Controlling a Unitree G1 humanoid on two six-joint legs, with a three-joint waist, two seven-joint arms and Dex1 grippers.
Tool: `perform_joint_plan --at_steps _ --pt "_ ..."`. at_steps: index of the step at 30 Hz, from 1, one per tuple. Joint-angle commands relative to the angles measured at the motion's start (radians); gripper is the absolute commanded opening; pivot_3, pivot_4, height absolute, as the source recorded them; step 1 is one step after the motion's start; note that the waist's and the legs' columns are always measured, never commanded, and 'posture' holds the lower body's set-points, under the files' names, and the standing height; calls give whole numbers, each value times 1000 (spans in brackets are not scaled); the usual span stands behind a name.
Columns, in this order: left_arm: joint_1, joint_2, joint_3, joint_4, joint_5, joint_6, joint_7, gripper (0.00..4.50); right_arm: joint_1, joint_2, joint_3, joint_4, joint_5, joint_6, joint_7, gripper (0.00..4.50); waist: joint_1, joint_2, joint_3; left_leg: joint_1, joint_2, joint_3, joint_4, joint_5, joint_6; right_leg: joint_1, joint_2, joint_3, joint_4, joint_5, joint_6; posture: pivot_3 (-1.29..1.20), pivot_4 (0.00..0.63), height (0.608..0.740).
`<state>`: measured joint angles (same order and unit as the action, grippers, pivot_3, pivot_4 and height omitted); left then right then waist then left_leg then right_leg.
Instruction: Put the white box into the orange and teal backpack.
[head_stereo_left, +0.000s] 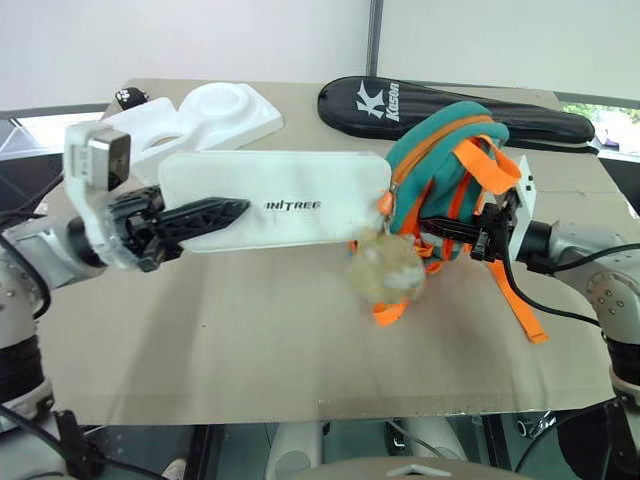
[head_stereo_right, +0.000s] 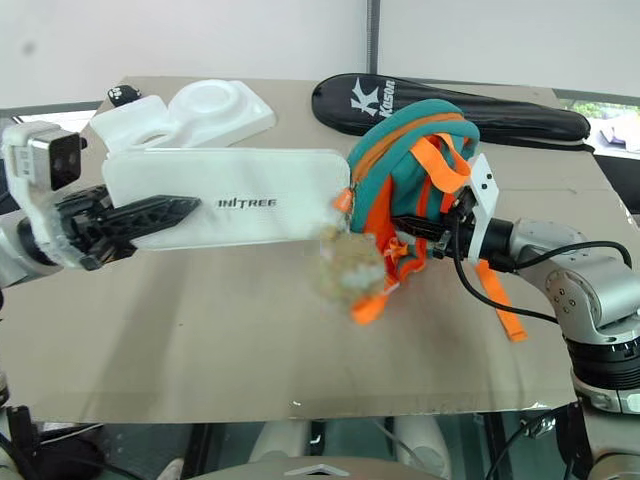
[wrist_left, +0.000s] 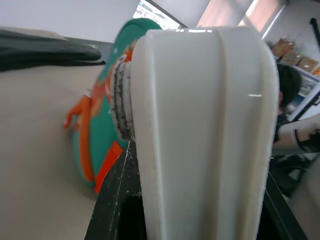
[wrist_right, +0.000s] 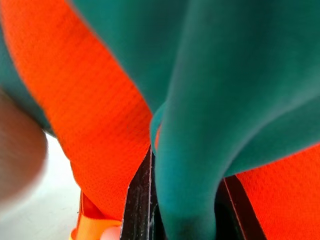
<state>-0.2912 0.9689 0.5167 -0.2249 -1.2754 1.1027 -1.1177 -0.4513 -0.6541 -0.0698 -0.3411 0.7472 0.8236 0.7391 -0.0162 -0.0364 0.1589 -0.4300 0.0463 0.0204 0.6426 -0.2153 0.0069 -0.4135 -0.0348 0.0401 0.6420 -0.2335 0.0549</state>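
- While the left gripper (head_stereo_left: 215, 213) clamps one end of the white box (head_stereo_left: 290, 200), head views show it held level above the table (head_stereo_left: 250, 340), its far end at the backpack (head_stereo_left: 440, 160) opening.
- Right gripper (head_stereo_left: 465, 235) pinches the backpack's fabric, holding it up, plush toy (head_stereo_left: 385, 270) dangling.
- Left wrist: box (wrist_left: 205, 135) up close between fingers, backpack (wrist_left: 100, 130) beyond.
- Right wrist: fingers (wrist_right: 137, 200) squeezing a teal fold.

A lab or workshop: a test table (head_stereo_left: 300, 340) with a black racket case and a white tray on it, stacked boxes (wrist_left: 295, 57) behind.
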Motion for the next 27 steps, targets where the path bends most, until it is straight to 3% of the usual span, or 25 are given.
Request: perform_joint_plan --at_steps 1,3,7,15,20,27 --pt "43 -15 21 -105 16 -62 -5 969 -15 18 -57 -6 36 -14 -5 0 2 0 0 0 0 0 0 0 0 0 0 0 0 0 0 0 150 740" --pt "79 -39 -18 -157 119 -157 -1 968 -14 26 -65 -7 59 -7 9 0 5 0 0 0 0 0 0 0 0 0 0 0 0 0 0 0 150 740" --pt "54 -123 -22 -164 122 -210 106 968 -1 17 -65 -18 76 -6 39 0 10 0 0 0 0 0 2 0 0 1 0 0 0 0 -1 0 150 740" --pt "141 -63 163 -65 -80 -105 106 959 32 -8 -77 25 52 -38 80 0 3 0 0 0 0 0 3 0 0 1 0 0 1 0 0 0 150 740" --pt "87 -70 173 -18 -91 -128 192 959 37 -18 -79 59 39 -66 111 0 8 0 0 0 0 0 3 0 0 1 0 0 1 0 0 0 150 740" --pt "94 -132 56 -92 109 -284 188 959 45 -21 -82 71 39 -81 132 0 8 0 0 0 0 1 3 0 0 1 0 0 1 0 0 0 150 740"
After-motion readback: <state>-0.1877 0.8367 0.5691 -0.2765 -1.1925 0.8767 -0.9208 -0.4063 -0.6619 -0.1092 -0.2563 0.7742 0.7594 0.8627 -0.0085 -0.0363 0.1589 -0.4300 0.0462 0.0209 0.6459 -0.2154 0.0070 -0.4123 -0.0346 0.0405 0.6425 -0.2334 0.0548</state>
